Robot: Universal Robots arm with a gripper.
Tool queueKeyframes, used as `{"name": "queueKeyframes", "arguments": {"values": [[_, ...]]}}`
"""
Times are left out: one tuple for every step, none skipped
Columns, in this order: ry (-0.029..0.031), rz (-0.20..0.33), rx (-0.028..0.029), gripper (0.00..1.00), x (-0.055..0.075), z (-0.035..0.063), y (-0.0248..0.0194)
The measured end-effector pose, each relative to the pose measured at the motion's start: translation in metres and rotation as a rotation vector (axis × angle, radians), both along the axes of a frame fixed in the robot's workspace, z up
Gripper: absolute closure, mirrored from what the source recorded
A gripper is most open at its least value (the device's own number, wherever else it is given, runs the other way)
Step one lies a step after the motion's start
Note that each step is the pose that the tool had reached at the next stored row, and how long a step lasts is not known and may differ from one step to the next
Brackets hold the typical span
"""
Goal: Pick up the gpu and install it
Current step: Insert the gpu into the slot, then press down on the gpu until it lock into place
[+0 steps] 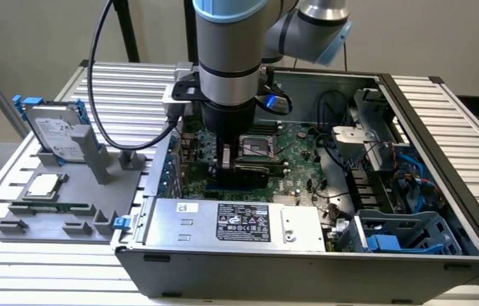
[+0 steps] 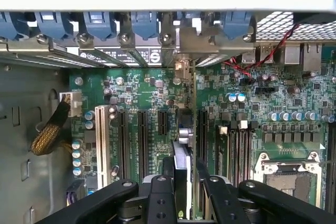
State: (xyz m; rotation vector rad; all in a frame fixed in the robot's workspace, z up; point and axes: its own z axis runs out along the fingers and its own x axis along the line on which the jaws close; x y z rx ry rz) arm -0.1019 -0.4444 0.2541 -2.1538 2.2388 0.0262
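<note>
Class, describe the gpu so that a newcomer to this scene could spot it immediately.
Start at the open computer case, then find its green motherboard with the row of long black slots. The gpu is the thin card standing on edge over that board, pinched between the black jaws of the gripper; unlike its neighbouring slots, it rises above the board.

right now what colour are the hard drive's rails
Blue, on the hard drive standing left of the case; the exterior view shows it best.

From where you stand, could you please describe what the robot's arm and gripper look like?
The arm is a thick silver-grey tube with light blue rings at its joints and a black wrist section. A black cable loops down beside it. The gripper has black fingers with round bolt holes.
</note>
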Motion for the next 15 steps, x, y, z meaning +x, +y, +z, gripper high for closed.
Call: {"name": "queueKeyframes", "arguments": {"values": [[0.0000,0.000,-0.0001,1.00,0.0000,0.0000,-0.0001],[0.0000,0.000,-0.0001,1.00,0.0000,0.0001,-0.0002],[0.0000,0.000,-0.0001,1.00,0.0000,0.0001,-0.0003],[0.0000,0.000,-0.0001,1.00,-0.0001,0.0000,-0.0005],[0.0000,0.000,-0.0001,1.00,-0.0001,0.0001,-0.0006],[0.0000,0.000,-0.0002,1.00,-0.0001,0.0001,-0.0006],[0.0000,0.000,-0.0002,1.00,-0.0001,0.0000,-0.0006],[0.0000,0.000,-0.0003,1.00,-0.0001,0.0001,-0.0006],[0.0000,0.000,-0.0003,1.00,-0.0002,0.0000,-0.0006],[0.0000,0.000,-0.0003,1.00,-0.0003,0.0000,-0.0006],[0.0000,0.000,-0.0003,1.00,-0.0005,-0.0001,-0.0006],[0.0000,0.000,-0.0002,1.00,-0.0006,-0.0001,-0.0006],[0.0001,0.000,-0.0003,1.00,-0.0007,-0.0002,-0.0006],[0.0001,0.000,-0.0004,1.00,-0.0008,-0.0002,-0.0006],[0.0001,0.000,-0.0004,1.00,-0.0009,-0.0003,-0.0006]]}}
